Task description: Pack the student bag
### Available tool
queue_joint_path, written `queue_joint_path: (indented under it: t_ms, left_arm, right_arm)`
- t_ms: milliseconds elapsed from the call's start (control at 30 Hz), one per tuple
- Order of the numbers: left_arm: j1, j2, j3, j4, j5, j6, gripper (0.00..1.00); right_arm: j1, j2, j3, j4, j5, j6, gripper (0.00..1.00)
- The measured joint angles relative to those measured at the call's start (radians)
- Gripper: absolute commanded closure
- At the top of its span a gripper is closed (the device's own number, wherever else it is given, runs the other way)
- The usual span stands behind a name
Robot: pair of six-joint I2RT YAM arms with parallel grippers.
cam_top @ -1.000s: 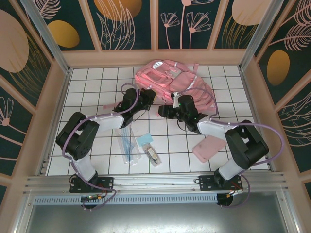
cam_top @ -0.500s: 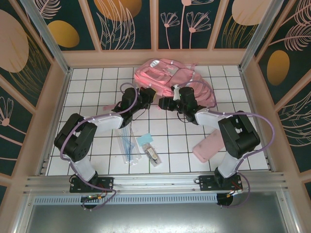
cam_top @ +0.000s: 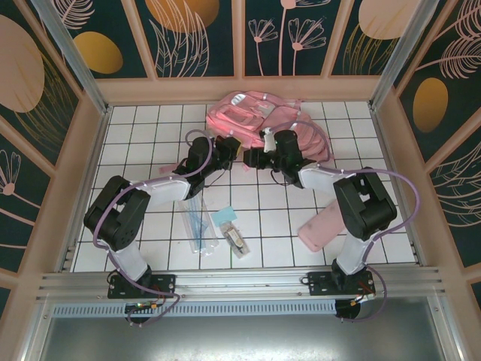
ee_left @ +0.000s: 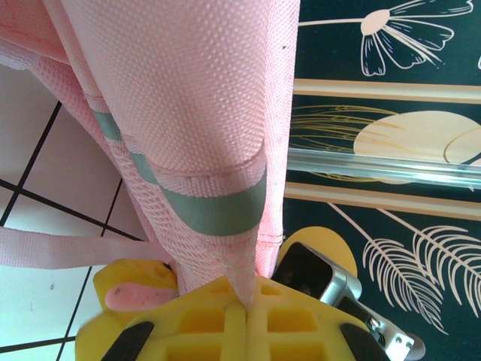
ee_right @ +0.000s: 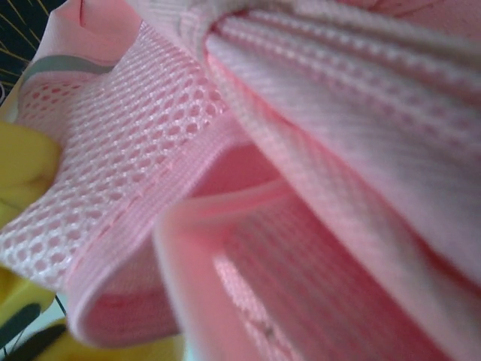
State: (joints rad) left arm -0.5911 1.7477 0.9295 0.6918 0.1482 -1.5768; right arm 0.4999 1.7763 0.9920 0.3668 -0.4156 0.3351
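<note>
Student bag fabric is clamped by the left gripper; whether anything is grasped by the right gripper cannot be told in the blur, so the hold may be lost if the fabric is pulled.

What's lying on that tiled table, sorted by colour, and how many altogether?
Pink: 2, the student bag and a flat pouch.
Clear: 1, a long plastic case.
Light blue: 1, a small flat piece.
Dark and pale: 1, a small item.
Total: 5.
</note>
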Motion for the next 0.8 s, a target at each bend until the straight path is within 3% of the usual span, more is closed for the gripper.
queue_joint_path:
  t_ms: [167, 500, 800]
  left_arm:
    - [0.000, 0.000, 0.000, 0.001, 0.000, 0.000, 1.00]
    - [0.010, 0.010, 0.000, 0.000, 0.012, 0.012, 1.00]
    - [0.039, 0.034, 0.037, -0.051, 0.026, 0.115, 1.00]
  right_arm:
    - [-0.010, 0.009, 0.024, -0.024, -0.013, -0.021, 1.00]
    - [-0.029, -0.034, 0.029, -0.157, -0.023, -0.099, 1.00]
    - [-0.047, -0.146, 0.002, -0.378, 0.082, -0.178, 1.00]
